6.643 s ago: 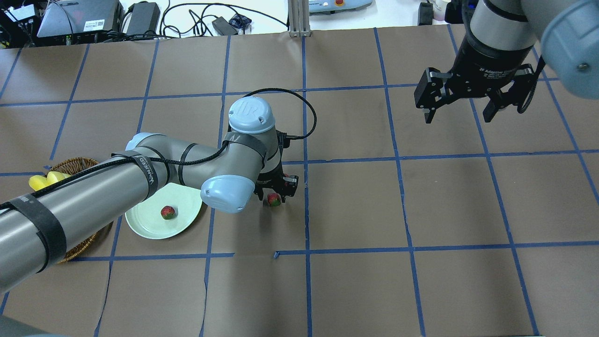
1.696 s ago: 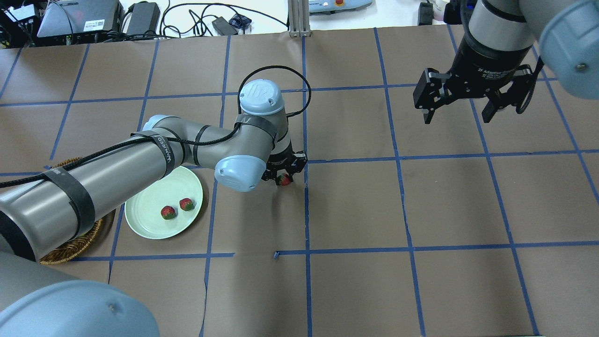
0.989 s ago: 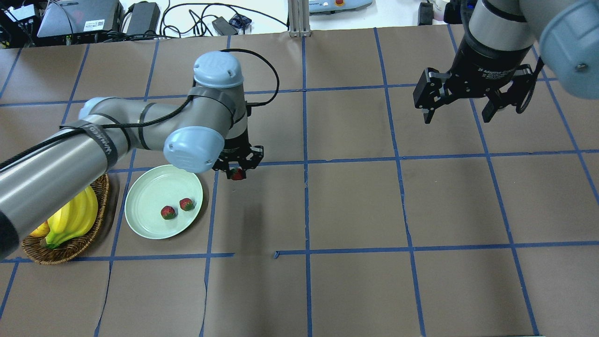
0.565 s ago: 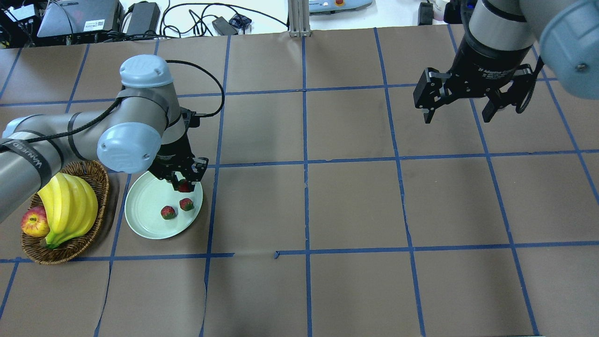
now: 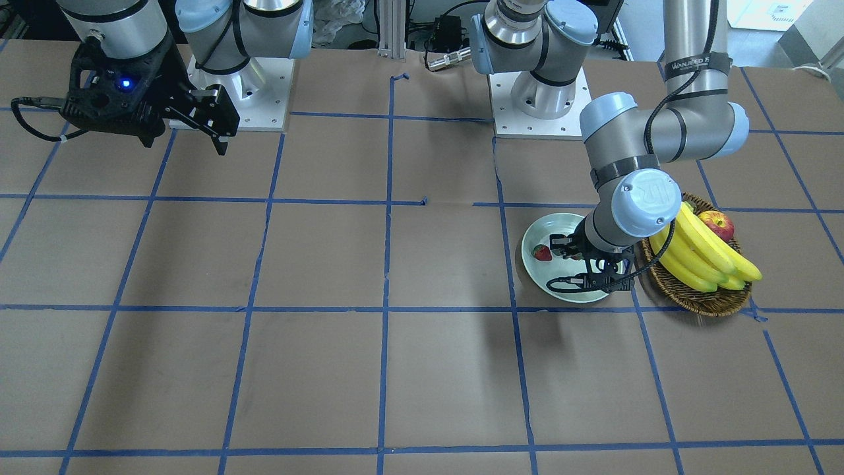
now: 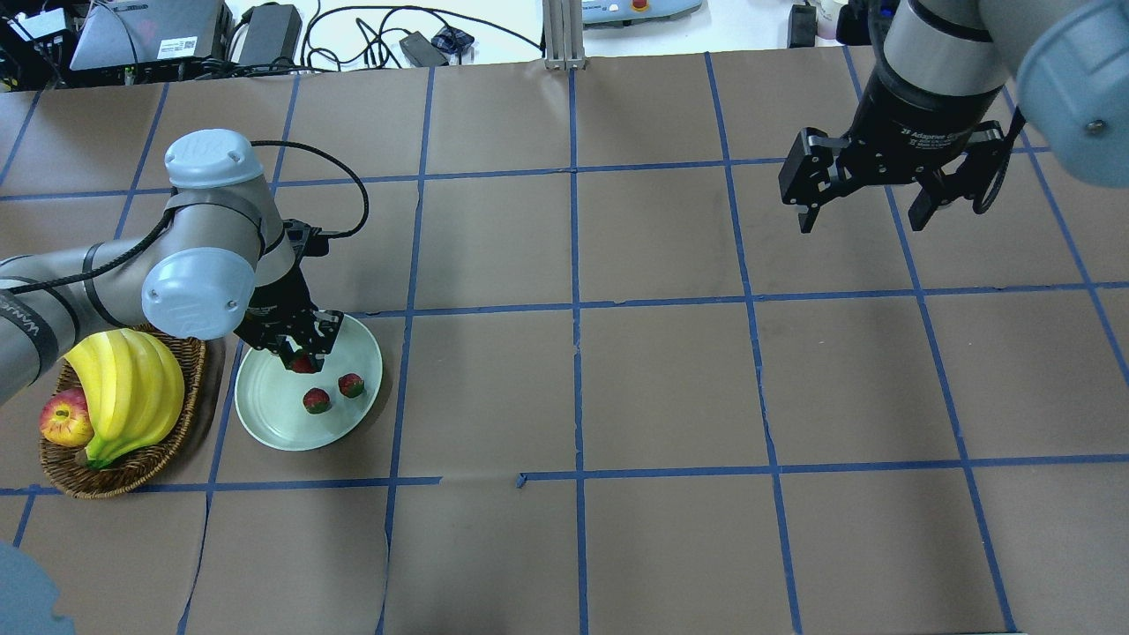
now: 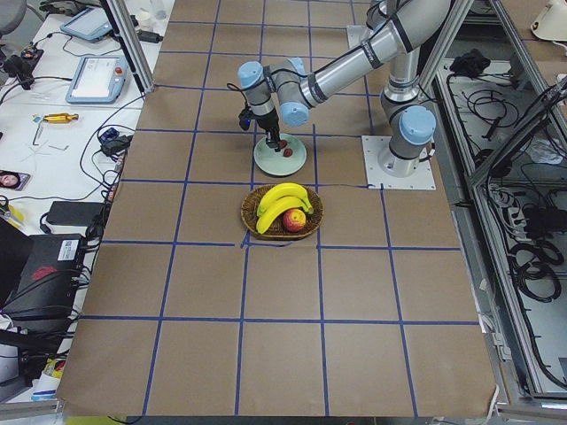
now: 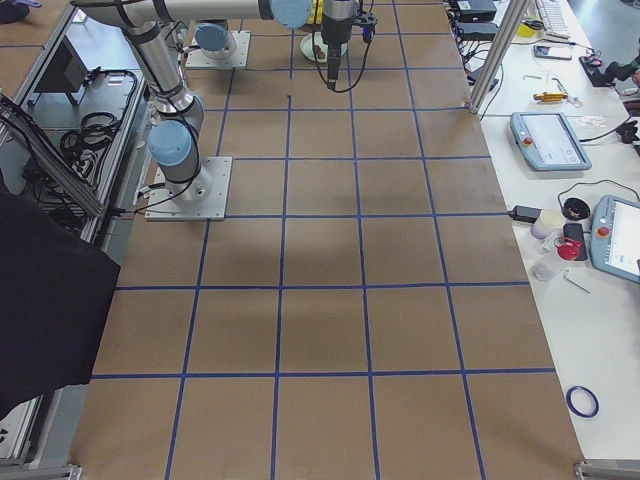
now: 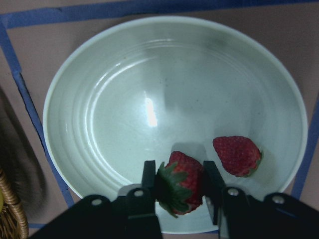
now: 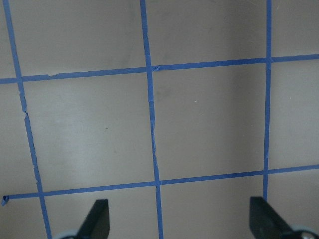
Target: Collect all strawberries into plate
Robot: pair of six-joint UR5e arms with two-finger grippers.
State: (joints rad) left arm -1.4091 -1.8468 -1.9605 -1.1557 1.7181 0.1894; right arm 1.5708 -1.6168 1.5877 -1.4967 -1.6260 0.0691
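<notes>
The two black fingers (image 9: 148, 175) of the left gripper (image 9: 180, 188) are closed narrowly on a strawberry (image 9: 183, 185). One finger presses each flank, and the green cap points toward the wrist camera. The fruit hangs inside the rim of the plate (image 9: 99, 124). It does not touch the glossy surface.

Just beside it, on its right in the wrist view, a second strawberry (image 9: 237, 155) lies on the plate, apart from the fingers. Seen from overhead, a third strawberry (image 6: 317, 400) lies on the plate as well, near the second one. Both sit nearer the robot than the one in the fingers. So all three berries are over or on the plate.

The left wrist points straight down above the far half of the plate, and the arm comes in from the robot's left. On that side, just beside the plate but not touching it, stands a basket (image 6: 145, 466). It holds a bunch of bananas (image 6: 128, 392) and an apple (image 6: 63, 416).

Well apart, across the table (image 6: 670, 388) of brown paper and blue tape lines, the right gripper (image 6: 860, 220) hangs in the air. Its fingers are spread wide, and only taped paper shows between them.
</notes>
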